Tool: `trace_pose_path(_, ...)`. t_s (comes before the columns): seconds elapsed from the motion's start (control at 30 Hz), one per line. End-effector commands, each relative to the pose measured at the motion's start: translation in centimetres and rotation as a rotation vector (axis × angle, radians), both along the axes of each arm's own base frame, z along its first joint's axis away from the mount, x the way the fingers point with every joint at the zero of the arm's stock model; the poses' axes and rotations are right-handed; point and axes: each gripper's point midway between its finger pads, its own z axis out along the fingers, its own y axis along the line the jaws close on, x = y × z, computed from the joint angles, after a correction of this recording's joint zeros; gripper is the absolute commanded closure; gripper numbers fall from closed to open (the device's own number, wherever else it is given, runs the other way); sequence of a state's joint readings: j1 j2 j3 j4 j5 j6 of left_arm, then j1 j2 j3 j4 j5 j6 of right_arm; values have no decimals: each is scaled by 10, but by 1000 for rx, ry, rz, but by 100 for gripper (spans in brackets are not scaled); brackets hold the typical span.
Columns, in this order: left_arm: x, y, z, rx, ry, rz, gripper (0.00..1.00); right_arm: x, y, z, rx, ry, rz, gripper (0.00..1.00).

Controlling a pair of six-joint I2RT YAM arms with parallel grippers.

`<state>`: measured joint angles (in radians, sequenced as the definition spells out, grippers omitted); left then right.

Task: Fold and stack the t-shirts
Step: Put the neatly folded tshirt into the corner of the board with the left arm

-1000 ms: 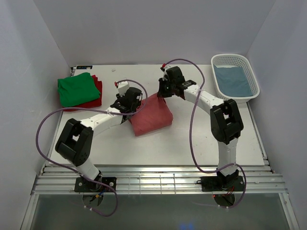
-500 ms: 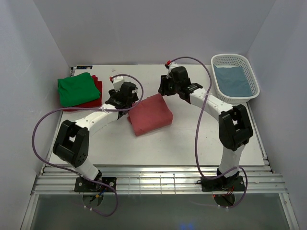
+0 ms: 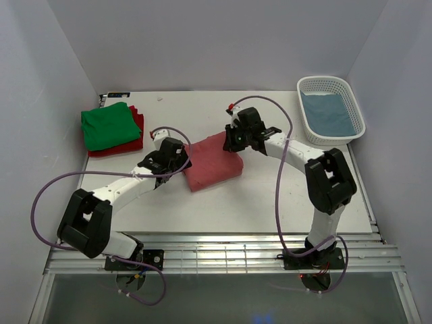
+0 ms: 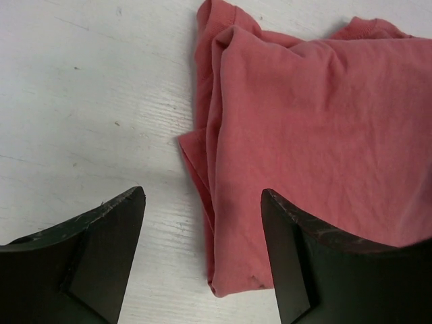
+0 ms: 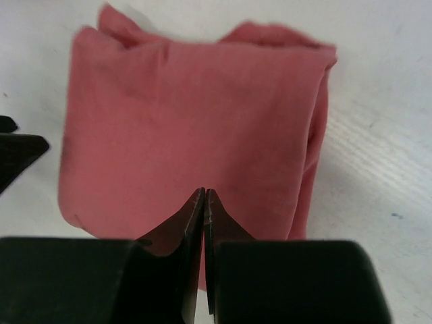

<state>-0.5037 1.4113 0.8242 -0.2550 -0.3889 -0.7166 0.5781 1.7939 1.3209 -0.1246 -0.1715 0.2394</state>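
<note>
Edge of pink t-shirt (image 3: 212, 164) lies inside wide-apart left gripper (image 4: 202, 194); right gripper (image 5: 204, 192), pinched together, is over it.

The left gripper (image 4: 202, 194) has its jaws spread wide over the white table (image 4: 88, 88). The folded pinkish-red t-shirt (image 4: 317, 128) lies ahead and toward its right-hand finger. The shirt's layered edge runs between the two fingers, with bare tabletop ahead of the left-hand one.

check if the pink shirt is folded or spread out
Folded: the pink shirt lies as a compact rectangle, stacked layers showing along its edge in the left wrist view.
</note>
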Motion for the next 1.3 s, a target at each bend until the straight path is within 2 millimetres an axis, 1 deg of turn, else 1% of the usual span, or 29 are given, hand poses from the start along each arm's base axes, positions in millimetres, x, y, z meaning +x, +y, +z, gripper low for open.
trace_pose_path(0.0,0,-14,13,-93,-47,-42,20,-9,11,-31,-15,140,44,92)
trace_pose_path(0.03,-2,-15,8,-96,-41,-54,20,-10,10,-48,-34,184,34,92)
trace_pose_path(0.13,-1,-25,3,-145,-47,-99,19,-12,12,-68,-57,243,35,92)
trace_pose_path(0.17,-4,-24,-4,-156,-35,-100,19,-13,11,-71,-64,255,33,92)
trace_pose_path(0.2,-1,-27,-3,-179,-57,-105,18,-14,11,-75,-72,265,33,92)
trace_pose_path(0.23,-3,-32,-4,-207,-54,-132,18,-15,10,-81,-82,275,32,92)
trace_pose_path(0.27,-8,-29,-14,-212,-35,-131,18,-15,10,-82,-88,279,30,92)
trace_pose_path(0.3,-5,-32,-10,-230,-57,-133,18,-17,9,-85,-96,287,33,92)
trace_pose_path(0.4,-5,-28,-18,-236,-57,-121,18,-22,7,-88,-108,291,34,92)
trace_pose_path(0.53,-5,-24,-24,-271,-77,-115,18,-27,7,-83,-110,280,39,92)
trace_pose_path(0.6,-4,-22,-31,-276,-69,-116,18,-29,7,-83,-111,277,42,92)
trace_pose_path(0.67,-6,-25,-37,-292,-56,-134,18,-31,8,-84,-116,282,45,92)
trace_pose_path(0.7,-3,-28,-35,-312,-77,-140,18,-32,8,-86,-122,286,47,92)
trace_pose_path(0.73,-7,-28,-40,-333,-67,-135,18,-34,8,-87,-129,292,49,92)
trace_pose_path(0.8,-7,-34,-45,-369,-68,-143,18,-36,8,-89,-137,297,53,92)
trace_pose_path(0.93,-12,-36,-58,-405,-58,-130,18,-42,12,-90,-144,303,66,92)
trace_pose_path(0.97,-15,-41,-57,-440,-50,-142,18,-43,12,-90,-148,303,68,92)
trace_pose_path(1.0,-13,-43,-53,-461,-73,-144,18,-44,12,-91,-153,305,67,92)
trace_pose_path(1.1,-15,-49,-56,-500,-60,-157,18,-46,13,-92,-158,307,75,92)
trace_pose_path(1.13,-16,-51,-65,-500,-35,-157,18,-47,14,-92,-158,308,77,92)
trace_pose_path(1.23,-16,-57,-69,-528,-21,-157,18,-50,16,-92,-159,309,84,92)
trace_pose_path(1.27,-17,-59,-73,-534,-12,-156,18,-52,16,-94,-161,314,89,92)
